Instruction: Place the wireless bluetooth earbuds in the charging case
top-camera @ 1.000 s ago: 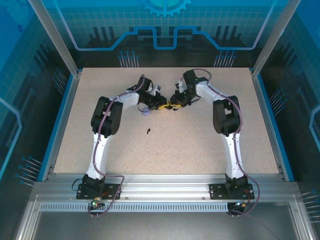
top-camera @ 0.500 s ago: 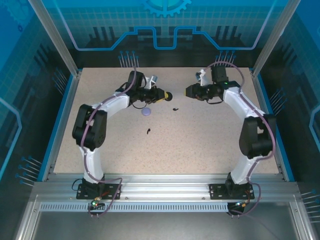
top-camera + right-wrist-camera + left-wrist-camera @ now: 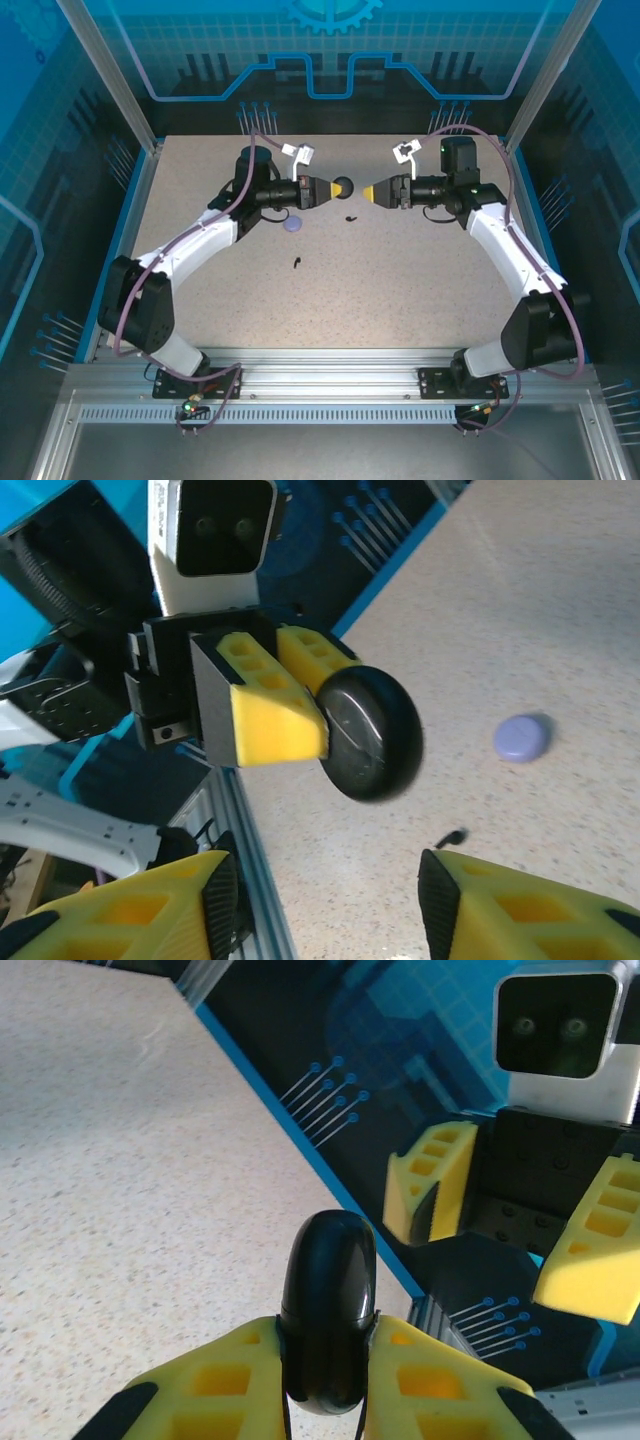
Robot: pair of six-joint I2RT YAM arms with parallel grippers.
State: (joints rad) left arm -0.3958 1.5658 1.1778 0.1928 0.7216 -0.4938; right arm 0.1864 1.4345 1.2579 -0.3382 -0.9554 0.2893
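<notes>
One case [image 3: 328, 1270] partly hidden in left end effector [image 3: 328, 1335].

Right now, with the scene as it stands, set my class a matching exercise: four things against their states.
1. round black charging case
2. round lavender charging case
3. right gripper
4. tiny black stemmed earbud

A. open, holding nothing
B. on the speckled table, nearest its front edge
C. clamped in the left gripper
D. on the table near the left gripper

Pairs: 1-C, 2-D, 3-A, 4-B
</notes>
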